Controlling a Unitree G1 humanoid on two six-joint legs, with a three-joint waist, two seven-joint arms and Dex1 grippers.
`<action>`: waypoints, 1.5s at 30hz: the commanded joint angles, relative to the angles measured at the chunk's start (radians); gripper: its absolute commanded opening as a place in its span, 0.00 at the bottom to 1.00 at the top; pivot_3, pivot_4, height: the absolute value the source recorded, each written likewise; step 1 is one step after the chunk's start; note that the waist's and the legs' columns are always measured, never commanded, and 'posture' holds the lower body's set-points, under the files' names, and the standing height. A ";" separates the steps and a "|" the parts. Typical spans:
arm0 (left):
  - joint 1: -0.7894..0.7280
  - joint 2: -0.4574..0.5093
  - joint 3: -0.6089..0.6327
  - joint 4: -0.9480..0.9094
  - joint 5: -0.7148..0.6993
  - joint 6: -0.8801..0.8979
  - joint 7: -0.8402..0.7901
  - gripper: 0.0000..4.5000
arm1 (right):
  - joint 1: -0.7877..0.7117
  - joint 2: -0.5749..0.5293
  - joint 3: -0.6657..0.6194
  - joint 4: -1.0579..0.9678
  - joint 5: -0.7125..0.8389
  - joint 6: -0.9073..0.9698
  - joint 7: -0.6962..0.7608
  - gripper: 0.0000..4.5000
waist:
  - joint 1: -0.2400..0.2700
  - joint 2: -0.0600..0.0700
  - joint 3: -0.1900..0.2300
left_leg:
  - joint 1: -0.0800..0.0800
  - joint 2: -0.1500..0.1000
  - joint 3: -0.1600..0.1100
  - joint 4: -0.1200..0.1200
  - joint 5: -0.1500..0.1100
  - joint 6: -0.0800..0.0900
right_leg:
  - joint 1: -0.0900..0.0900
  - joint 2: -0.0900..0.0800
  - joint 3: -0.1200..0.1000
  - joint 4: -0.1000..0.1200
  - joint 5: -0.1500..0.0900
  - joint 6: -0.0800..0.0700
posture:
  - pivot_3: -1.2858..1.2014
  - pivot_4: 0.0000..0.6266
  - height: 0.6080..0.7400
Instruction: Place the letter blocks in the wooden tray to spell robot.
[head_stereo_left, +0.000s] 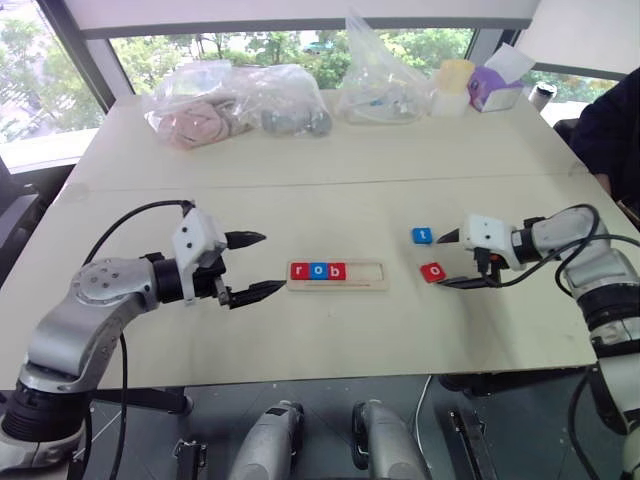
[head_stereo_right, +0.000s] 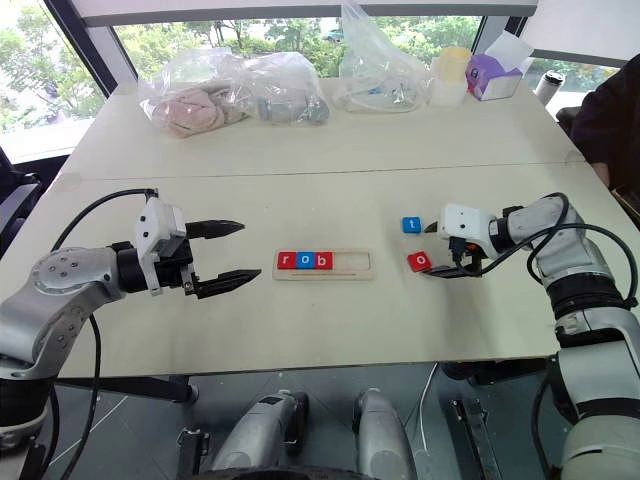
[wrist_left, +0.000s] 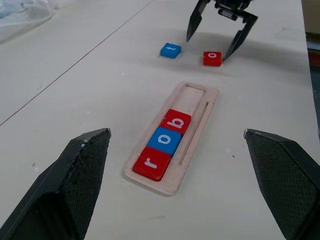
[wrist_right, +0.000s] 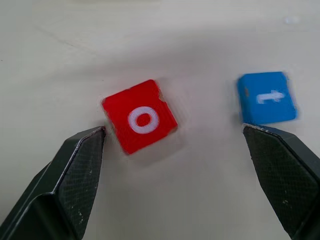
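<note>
My right claw (head_stereo_left: 447, 260) hung released over the pale surface (head_stereo_left: 330, 340), its two black fingers spread wide around the loose red o block (head_stereo_left: 432, 271), touching neither it nor the blue t block (head_stereo_left: 422, 235) just beside it. Both blocks lay flat on the surface, well apart from the wooden tray (head_stereo_left: 337, 273). In the tray sat a red r (wrist_left: 152, 162), a blue o (wrist_left: 164, 141) and a red b (wrist_left: 175, 121), packed together at its left end, the remaining part bare. My left claw (head_stereo_left: 258, 264) was released too, fingers wide, level and pointing at the tray from its left end, holding nothing.
</note>
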 joint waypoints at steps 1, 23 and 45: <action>0.002 0.010 0.035 -0.047 -0.008 -0.011 0.009 1.00 | -0.028 0.007 0.002 0.052 -0.023 -0.047 0.033 1.00 | 0.000 0.000 0.000 | 0.000 0.000 0.000 0.000 0.000 0.000 | 0.000 0.000 0.000 0.000 0.000 0.000 | 0.52 0.24 0.92; 0.011 0.018 0.052 -0.059 -0.012 0.000 0.021 1.00 | -0.085 0.080 -0.001 0.121 -0.043 -0.041 0.113 0.81 | -0.004 0.000 0.000 | 0.002 0.000 0.000 0.000 0.000 0.000 | 0.001 0.001 0.001 0.001 0.000 0.000 | 0.52 0.24 0.92; 0.018 0.019 0.055 -0.065 -0.015 0.000 0.029 1.00 | -0.089 0.209 -0.014 -0.266 0.048 0.260 0.115 0.25 | -0.001 0.000 0.000 | 0.007 0.002 0.004 -0.002 0.000 -0.001 | 0.002 0.001 0.004 0.002 0.001 -0.001 | 0.52 0.24 0.92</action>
